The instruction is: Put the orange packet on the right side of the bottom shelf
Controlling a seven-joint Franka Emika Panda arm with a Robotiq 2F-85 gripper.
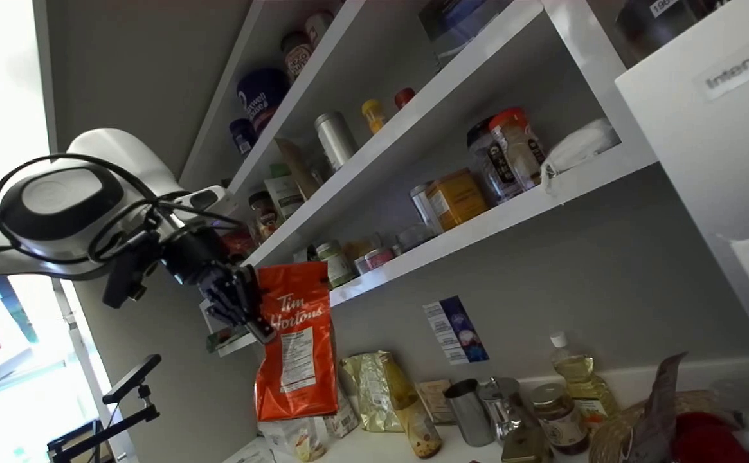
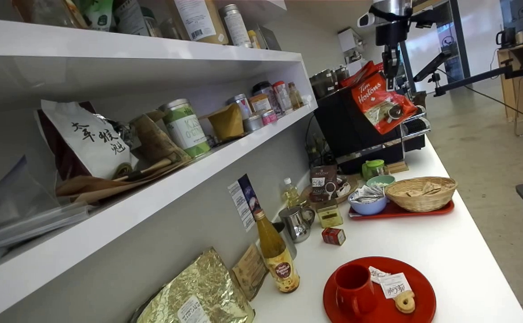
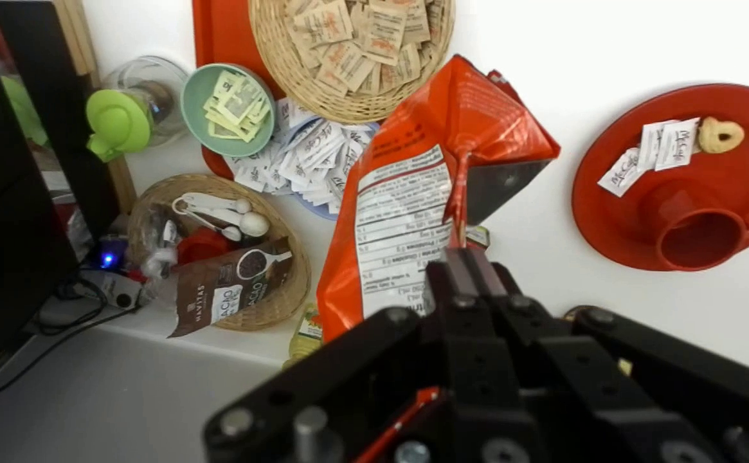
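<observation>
The orange packet (image 1: 287, 399) is glossy red-orange with a pale printed patch. It hangs in the air below the fingertips of my gripper (image 1: 268, 331) in an exterior view. It also shows tilted in an exterior view (image 2: 380, 101), away from the shelf. In the wrist view (image 3: 342, 283) its top seam runs into the shut fingertips (image 3: 464, 254). The bottom shelf (image 1: 515, 212) is the lowest long white board, at right of the packet there; it also shows in an exterior view (image 2: 198, 172). Part of the packet is hidden behind my fingers.
On the bottom shelf's right part stand a yellow-orange box (image 1: 461, 199), a red-lidded jar (image 1: 519, 145) and a white bag (image 1: 583, 145). A higher white board (image 2: 131, 45) is above. A black machine (image 2: 355, 121) is behind the packet. A bottle (image 2: 274, 251) and red plate (image 2: 425, 294) stand below.
</observation>
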